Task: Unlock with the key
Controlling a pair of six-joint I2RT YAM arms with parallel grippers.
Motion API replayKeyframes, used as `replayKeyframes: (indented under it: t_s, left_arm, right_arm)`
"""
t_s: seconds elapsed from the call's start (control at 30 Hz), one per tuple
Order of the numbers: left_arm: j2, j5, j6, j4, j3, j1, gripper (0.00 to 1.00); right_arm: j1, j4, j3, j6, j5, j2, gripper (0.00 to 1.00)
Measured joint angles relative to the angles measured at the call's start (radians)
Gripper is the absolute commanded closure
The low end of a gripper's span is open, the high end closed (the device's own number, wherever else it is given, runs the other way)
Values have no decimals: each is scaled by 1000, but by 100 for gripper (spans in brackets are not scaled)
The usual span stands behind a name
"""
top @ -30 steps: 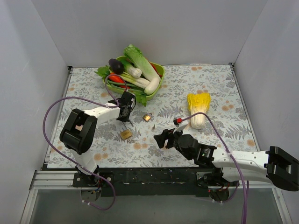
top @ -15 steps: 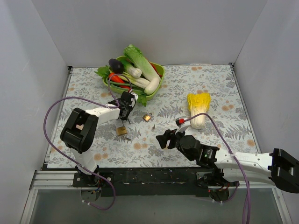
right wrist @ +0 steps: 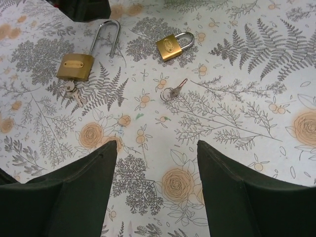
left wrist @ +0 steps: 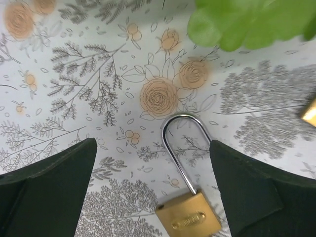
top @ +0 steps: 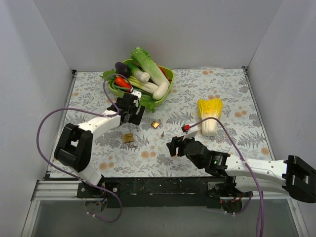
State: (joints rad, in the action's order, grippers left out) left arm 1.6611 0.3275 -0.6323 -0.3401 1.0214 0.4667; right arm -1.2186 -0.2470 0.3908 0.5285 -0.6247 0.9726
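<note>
Top external view: since half a second ago the left arm (top: 94, 124) has swung its elbow leftward; the larger padlock (top: 128, 138) has not moved. Green bowl (top: 171, 75) holds leafy greens (top: 146, 60), an eggplant (top: 122, 69) and a white radish (top: 161, 90). Left gripper (left wrist: 152, 148) is spread wide, straddling the silver shackle (left wrist: 178, 168), touching nothing. Right gripper (right wrist: 155, 144) is wide and empty. The key (right wrist: 173, 90) lies on the floral table cover (right wrist: 237, 123) ahead of it, near the small padlock (right wrist: 174, 45).

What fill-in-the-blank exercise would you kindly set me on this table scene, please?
The left hand and right hand are both ___.
The larger padlock lies right by the ___ hand.
The key lies closer to the ___ hand.
The vegetables sit in a ___ bowl.
Missing words: open; left; right; green.
</note>
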Motion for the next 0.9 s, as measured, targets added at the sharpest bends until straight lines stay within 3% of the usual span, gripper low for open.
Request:
replayKeyframes:
  t_s: [0.17, 0.37, 0.67, 0.9]
  left_arm:
    - [-234, -81, -50, 17, -33, 0, 2]
    - [-459, -138, -130, 114, -108, 0, 2]
    - [-439, -64, -249, 97, -131, -23, 2]
    - [-442, -58, -294, 84, -131, -66, 2]
  right_arm:
    - [0, 80, 130, -86, -5, 100, 31]
    - [0, 193, 384, -172, -1, 335, 34]
    - [0, 394, 695, -222, -24, 695, 43]
    - [6, 520, 786, -218, -55, 844, 45]
